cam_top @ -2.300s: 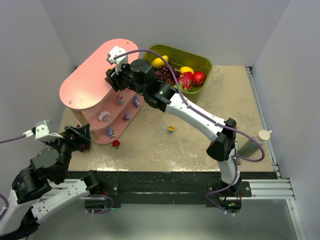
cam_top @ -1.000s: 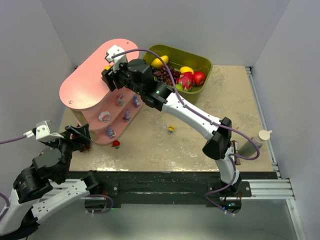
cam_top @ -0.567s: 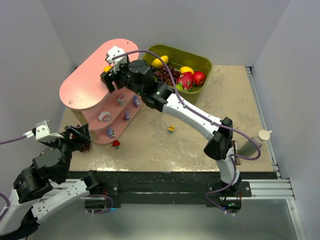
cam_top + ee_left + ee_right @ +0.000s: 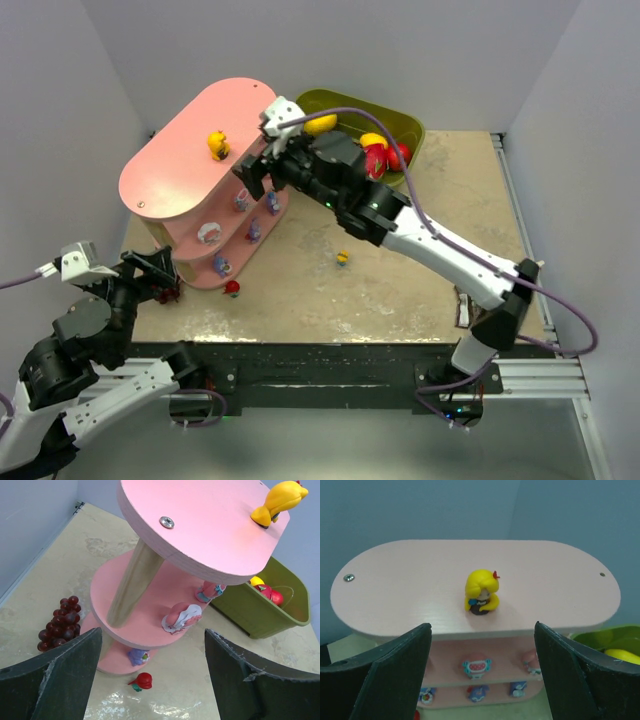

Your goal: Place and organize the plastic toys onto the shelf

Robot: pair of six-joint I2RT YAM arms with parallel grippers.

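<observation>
Toy (image 4: 481, 598) in yellow upright atop shelf (image 4: 560, 587) — tiny, likely light, hard, slick, best pinched across the body; red toy (image 4: 232, 288) loose on worktop (image 4: 300, 300); left jaws and right jaws spread wide, empty.

The right arm (image 4: 440, 250) stretches far forward and leftward from its base, elbow bent low at the right. The right end effector (image 4: 246, 177) is held high, jaws spread wide, nothing between them. The left arm (image 4: 90, 340) sits folded near its base. The left end effector (image 4: 162, 276) points forward, jaws wide, empty.
</observation>
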